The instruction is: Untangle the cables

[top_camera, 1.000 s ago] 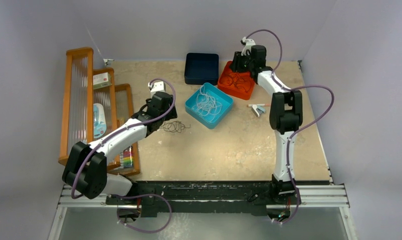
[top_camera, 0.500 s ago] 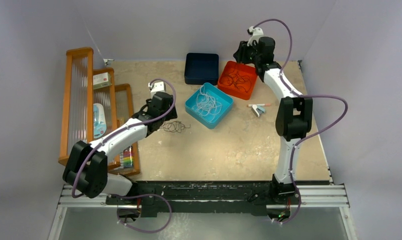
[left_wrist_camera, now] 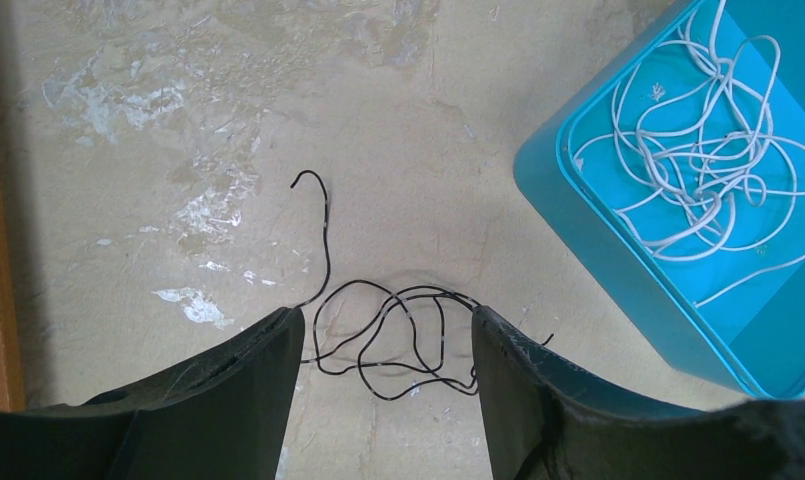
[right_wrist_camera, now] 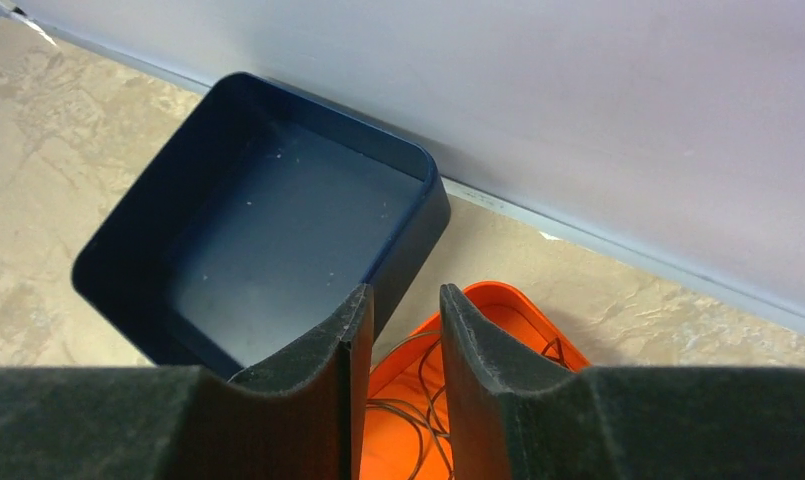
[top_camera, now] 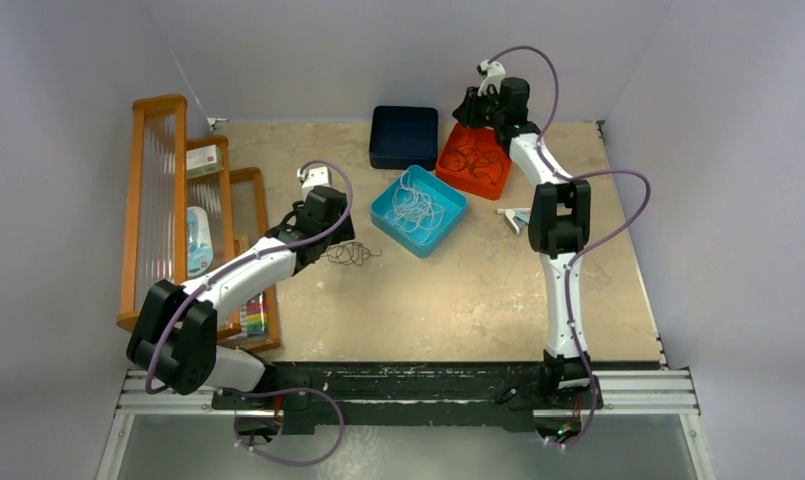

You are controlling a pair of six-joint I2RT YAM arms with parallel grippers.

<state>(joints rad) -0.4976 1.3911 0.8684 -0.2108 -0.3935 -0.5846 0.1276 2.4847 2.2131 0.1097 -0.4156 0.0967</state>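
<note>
Black and thin, a dark cable (left_wrist_camera: 388,340) lies in loose, overlapping loops on the beige table (left_wrist_camera: 178,120); one free end curls away from the tangle toward the far side in my left wrist view. My left gripper (left_wrist_camera: 386,322) hangs over it with the jaws spread wide, one finger to each side of the tangle; nothing is between them but the cable lying below, and I cannot tell whether my fingertips touch the surface. Near the tangle, to its right and apart from it, sits the teal tray (left_wrist_camera: 578,235); in it the white cables (left_wrist_camera: 703,160) lie heaped in one knot of crossing loops.

My right gripper (right_wrist_camera: 405,298) is across the table, raised near the back wall; its jaws stand narrow, with only a slim gap between them, and I see nothing pinched in that gap. Through it, lower down, shows the orange tray (right_wrist_camera: 523,320), with brown-black cables (right_wrist_camera: 416,428) coiled on its floor; close beside that tray, on its left, stands the navy box (right_wrist_camera: 268,230), open at the top. In the top view a wooden rack (top_camera: 158,200) runs along the table's left edge, next to my left arm.
</note>
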